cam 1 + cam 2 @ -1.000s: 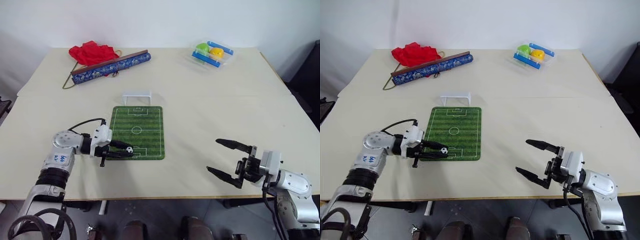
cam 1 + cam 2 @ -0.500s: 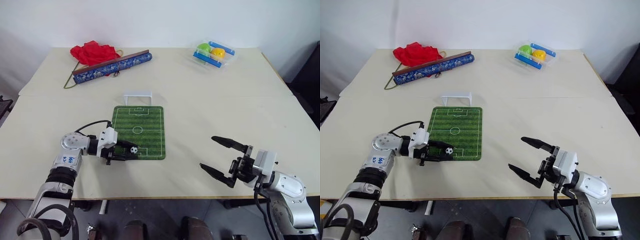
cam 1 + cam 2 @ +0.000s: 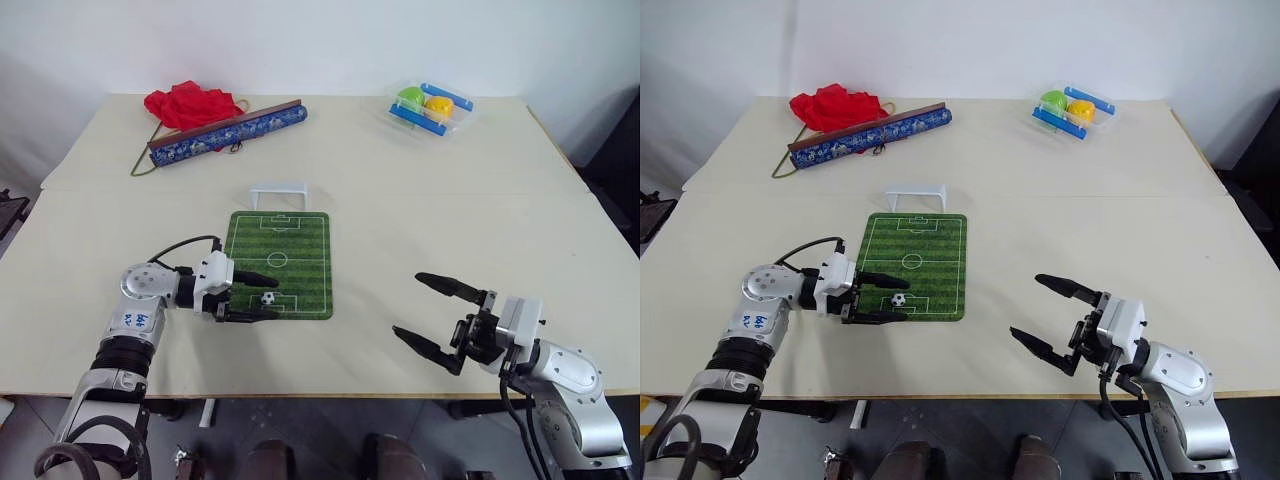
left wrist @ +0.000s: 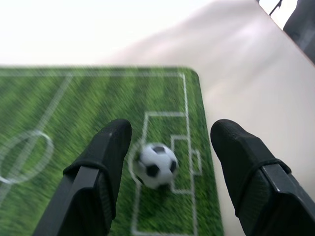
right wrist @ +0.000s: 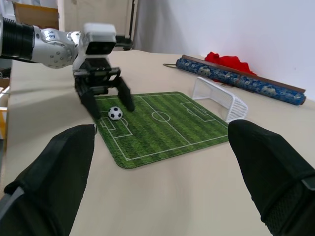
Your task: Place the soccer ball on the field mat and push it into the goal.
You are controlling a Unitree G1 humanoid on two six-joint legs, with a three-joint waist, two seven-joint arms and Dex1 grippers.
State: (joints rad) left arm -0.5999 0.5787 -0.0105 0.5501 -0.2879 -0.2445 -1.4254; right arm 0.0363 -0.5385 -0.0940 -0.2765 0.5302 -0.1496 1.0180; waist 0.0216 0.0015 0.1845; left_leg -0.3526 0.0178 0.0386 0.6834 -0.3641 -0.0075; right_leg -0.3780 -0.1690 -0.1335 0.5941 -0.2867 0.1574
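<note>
The soccer ball (image 3: 268,298) rests on the near end of the field mat (image 3: 290,250), inside the near penalty box. My left gripper (image 3: 278,298) reaches in from the mat's left side. It is open, with one finger on each side of the ball, and the ball (image 4: 156,164) lies close to one finger. The white goal (image 3: 277,190) stands just beyond the mat's far end, its mouth facing the mat. Low over the table at the front right, my right gripper (image 3: 407,304) is open and empty.
A red cloth (image 3: 185,102) and a blue patterned roll (image 3: 225,128) lie at the back left. A clear tray (image 3: 428,108) with a green ball, a yellow ball and blue pieces sits at the back right. The table's front edge (image 3: 330,392) runs close below both grippers.
My left gripper has opened and let go of the soccer ball, which now sits on the mat between the fingers. The right gripper drifted slightly left.
</note>
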